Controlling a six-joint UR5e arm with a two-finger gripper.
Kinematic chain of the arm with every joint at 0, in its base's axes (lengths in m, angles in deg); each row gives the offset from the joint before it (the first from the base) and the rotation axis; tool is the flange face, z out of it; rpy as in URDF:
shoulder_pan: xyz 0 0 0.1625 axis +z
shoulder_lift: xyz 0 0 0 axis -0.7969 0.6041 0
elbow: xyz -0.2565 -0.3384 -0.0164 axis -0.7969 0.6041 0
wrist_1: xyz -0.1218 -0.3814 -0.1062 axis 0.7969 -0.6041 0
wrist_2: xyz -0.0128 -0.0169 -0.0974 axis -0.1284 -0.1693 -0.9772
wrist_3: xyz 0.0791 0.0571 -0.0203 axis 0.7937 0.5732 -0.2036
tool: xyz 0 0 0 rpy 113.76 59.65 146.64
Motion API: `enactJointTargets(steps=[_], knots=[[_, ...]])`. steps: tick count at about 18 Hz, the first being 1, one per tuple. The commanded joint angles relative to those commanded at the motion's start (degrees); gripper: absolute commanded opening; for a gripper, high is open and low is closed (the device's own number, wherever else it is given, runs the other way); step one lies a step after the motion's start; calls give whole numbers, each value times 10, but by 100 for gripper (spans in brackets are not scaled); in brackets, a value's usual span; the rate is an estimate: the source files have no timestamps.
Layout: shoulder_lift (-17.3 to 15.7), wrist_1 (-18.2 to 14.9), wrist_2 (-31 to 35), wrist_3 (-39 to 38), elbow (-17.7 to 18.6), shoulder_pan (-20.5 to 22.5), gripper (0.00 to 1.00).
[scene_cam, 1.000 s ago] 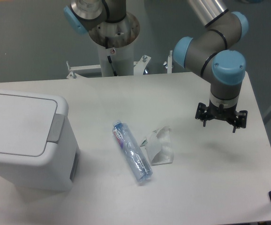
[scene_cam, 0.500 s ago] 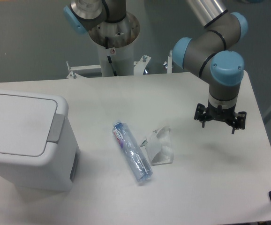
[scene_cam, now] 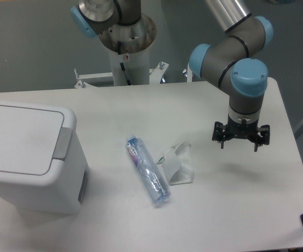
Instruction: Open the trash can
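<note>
sitting at the left edge of the white table, the large white boxy plastic trash can with rounded corners has its flat white lid shut flush, a grey push-tab set into the rim on the side facing the table's middle, and a dark recessed slot low on that same side wall. no writing shows on the bin. near the table's centre a clear plastic bottle lies on its side, its blue, white and red label too small to read; a crumpled clear plastic wrapper with a green-and-white scrap rests touching it on the right. well apart from the bin, over the right half of the table, the black two-finger gripper hangs pointing down from the grey-and-blue arm, fingers spread wide and holding nothing.
</note>
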Motion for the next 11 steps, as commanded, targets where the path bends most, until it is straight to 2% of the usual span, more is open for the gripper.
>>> enactJointTargets(steps=[3, 6, 9, 11], knots=[[-3, 1, -19, -7, -2, -5, 100], [-25, -4, -75, -33, -3, -13, 100], [-50, -7, -133, -96, -5, -27, 100], [-63, -7, -137, -150, -9, -44, 100]])
